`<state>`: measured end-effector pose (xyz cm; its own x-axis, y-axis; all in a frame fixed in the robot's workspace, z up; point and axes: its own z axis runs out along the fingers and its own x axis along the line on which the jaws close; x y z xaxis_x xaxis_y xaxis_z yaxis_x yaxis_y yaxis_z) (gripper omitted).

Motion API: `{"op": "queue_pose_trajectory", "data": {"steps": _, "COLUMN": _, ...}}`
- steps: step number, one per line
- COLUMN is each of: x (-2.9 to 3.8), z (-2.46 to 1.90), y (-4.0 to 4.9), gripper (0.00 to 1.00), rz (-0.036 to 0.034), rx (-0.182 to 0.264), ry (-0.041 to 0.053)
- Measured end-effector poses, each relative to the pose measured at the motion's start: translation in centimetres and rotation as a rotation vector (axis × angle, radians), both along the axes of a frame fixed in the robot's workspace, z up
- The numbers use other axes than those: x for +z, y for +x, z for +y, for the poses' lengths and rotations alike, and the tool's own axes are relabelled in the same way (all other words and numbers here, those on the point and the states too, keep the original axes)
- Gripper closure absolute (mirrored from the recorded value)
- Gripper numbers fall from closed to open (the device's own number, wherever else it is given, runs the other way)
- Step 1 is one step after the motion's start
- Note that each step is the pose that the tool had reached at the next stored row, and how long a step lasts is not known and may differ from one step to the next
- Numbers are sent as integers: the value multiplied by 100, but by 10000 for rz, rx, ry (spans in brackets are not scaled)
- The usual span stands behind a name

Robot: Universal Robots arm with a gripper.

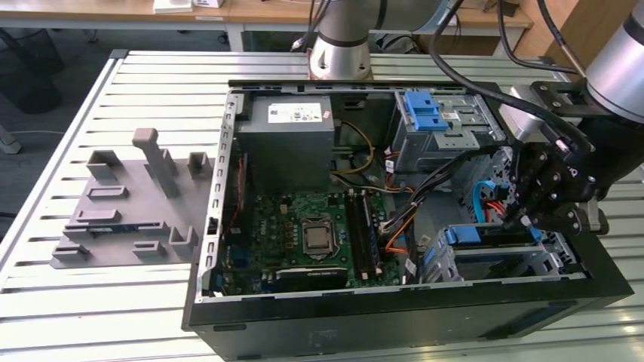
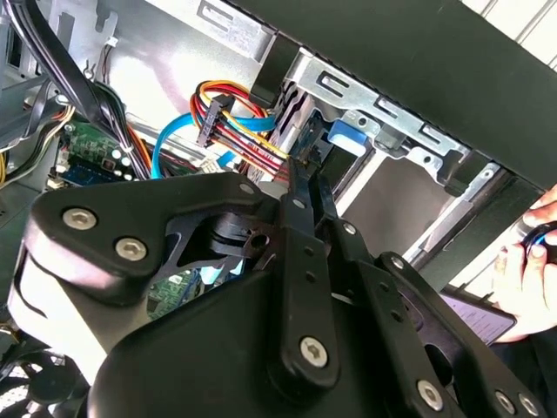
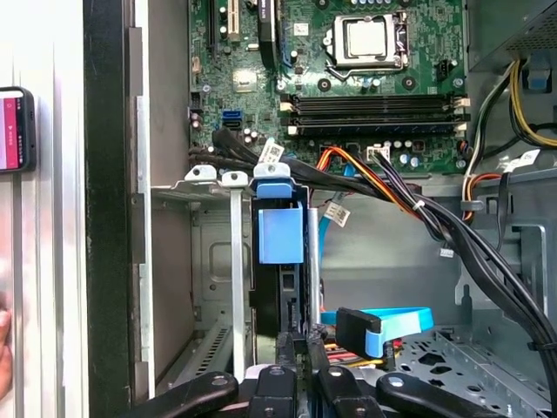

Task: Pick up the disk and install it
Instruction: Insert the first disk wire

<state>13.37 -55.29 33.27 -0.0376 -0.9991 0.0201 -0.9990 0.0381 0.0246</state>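
Slatted table [image 1: 131,302]; hand [image 1: 523,220] hides disk [image 3: 280,235] partly.

Legible text, numbers, signs: none.

Items bearing print, all too small to read:
- white sticker [image 1: 292,115] on top of the grey power supply box [image 1: 286,147], at the far side of the open computer case [image 1: 352,324];
- white tag [image 3: 272,152] on a black cable [image 3: 348,178];
- white markings on the green motherboard [image 3: 348,83];
- pink phone screen [image 3: 10,129], outside the case wall.
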Motion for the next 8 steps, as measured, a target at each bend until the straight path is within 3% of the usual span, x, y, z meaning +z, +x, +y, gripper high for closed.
{"op": "queue_pose_trajectory", "data": {"steps": 8, "x": -8, "z": -6, "y": 0, "gripper": 84, "rz": 3, "rx": -1, "ry": -2}}
